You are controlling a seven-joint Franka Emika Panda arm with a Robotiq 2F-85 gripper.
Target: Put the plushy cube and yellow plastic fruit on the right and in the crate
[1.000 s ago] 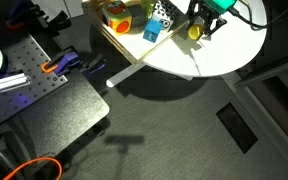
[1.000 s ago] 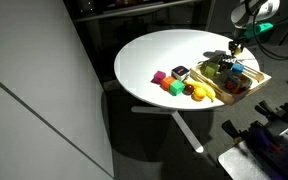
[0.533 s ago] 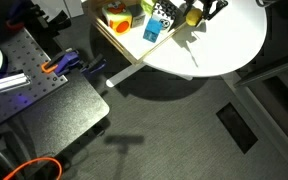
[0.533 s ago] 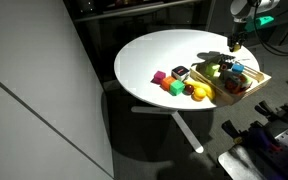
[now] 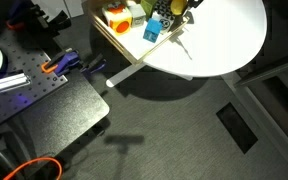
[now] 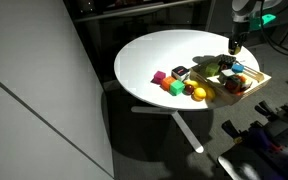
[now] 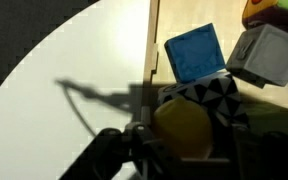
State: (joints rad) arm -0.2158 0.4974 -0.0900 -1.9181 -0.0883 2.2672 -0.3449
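Note:
My gripper (image 7: 189, 152) is shut on the yellow plastic fruit (image 7: 184, 125) and holds it just inside the crate's wooden rim (image 7: 152, 40). The black-and-white plushy cube (image 7: 216, 95) lies in the crate right behind the fruit, next to the plain blue cube (image 7: 194, 55). In both exterior views the gripper (image 5: 181, 6) (image 6: 234, 45) hangs over the crate (image 5: 119, 45) (image 6: 252, 88) at the round table's edge. The plushy cube (image 5: 160, 12) also shows there beside the blue cube (image 5: 152, 30).
A grey-white block (image 7: 269, 55) and several colourful toys lie in the crate. On the white table (image 6: 149, 55) outside it sit a pink cube (image 6: 158, 76), a green cube (image 6: 171, 87), a dark-and-white item (image 6: 180, 72) and an orange and a yellow toy (image 6: 197, 92).
My gripper has carried the yellow fruit from above the bare table across the rim to over the crate, close to the plushy cube.

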